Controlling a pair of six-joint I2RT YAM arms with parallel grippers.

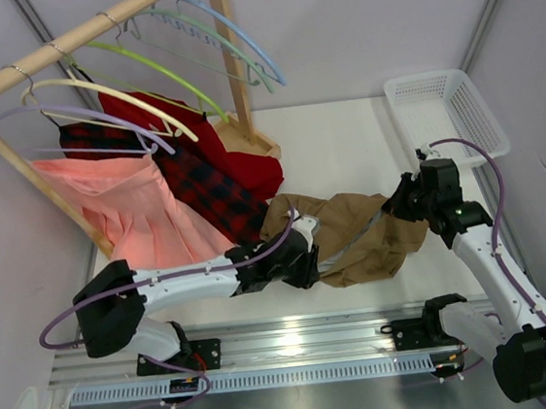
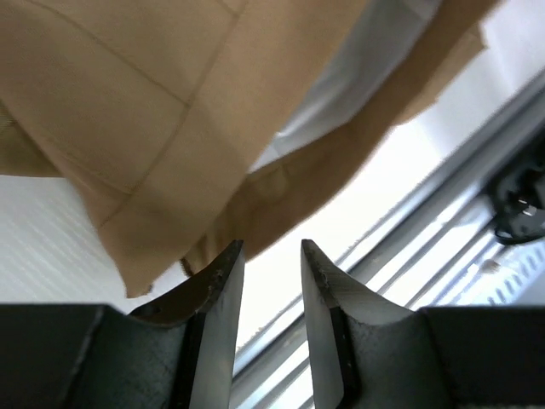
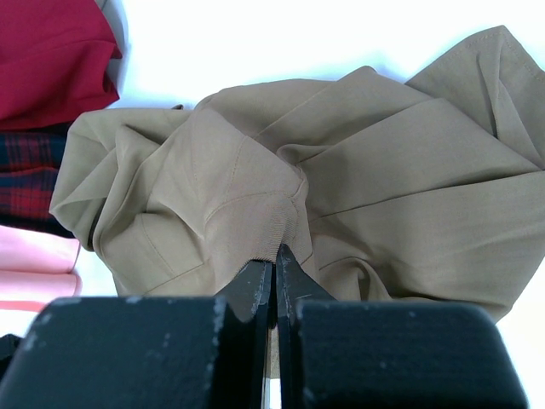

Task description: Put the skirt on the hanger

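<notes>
The tan-brown skirt lies crumpled on the white table between my two arms. It fills the right wrist view and the upper left wrist view. My right gripper is shut on a ribbed edge of the skirt. My left gripper is at the skirt's left side, open and empty, with the cloth hanging just beyond its fingertips. The pale sage-green hanger hangs on the wooden rack at the back, between a light blue and a lime-green hanger.
The wooden rack holds several hangers. A salmon-pink skirt, a plaid skirt and a red garment hang or lie at the left. A white basket stands at the back right. A metal rail runs along the near edge.
</notes>
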